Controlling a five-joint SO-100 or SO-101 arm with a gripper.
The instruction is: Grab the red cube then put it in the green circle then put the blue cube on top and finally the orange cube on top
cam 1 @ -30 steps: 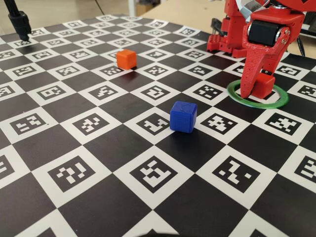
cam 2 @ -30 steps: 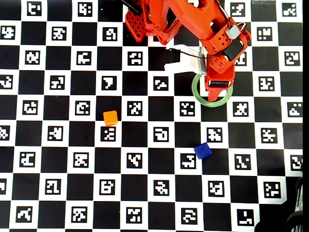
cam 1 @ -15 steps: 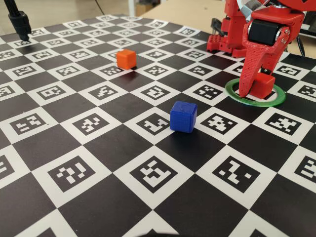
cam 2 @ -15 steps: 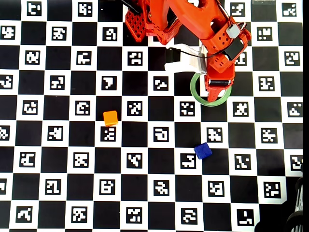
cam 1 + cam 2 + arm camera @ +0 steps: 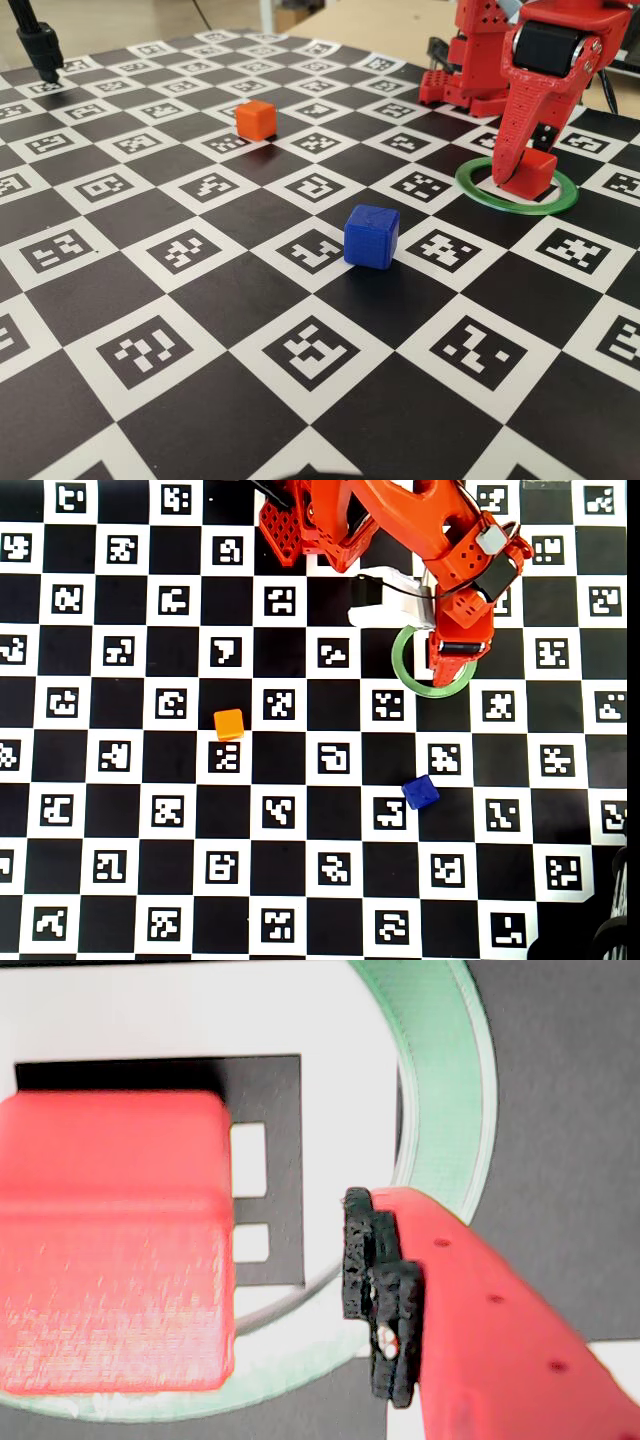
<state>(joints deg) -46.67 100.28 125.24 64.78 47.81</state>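
Red cube (image 5: 536, 170) sits inside the green circle (image 5: 470, 186), fingers (image 5: 385, 1300) spread apart and clear of it, so step one looks done; next up, reach for the blue cube (image 5: 371, 236) nearby.

arm (image 5: 400, 515): reaches out from its base, wrist bent downward
gripper (image 5: 517, 178): pointing down, jaws parted, nothing clamped between them
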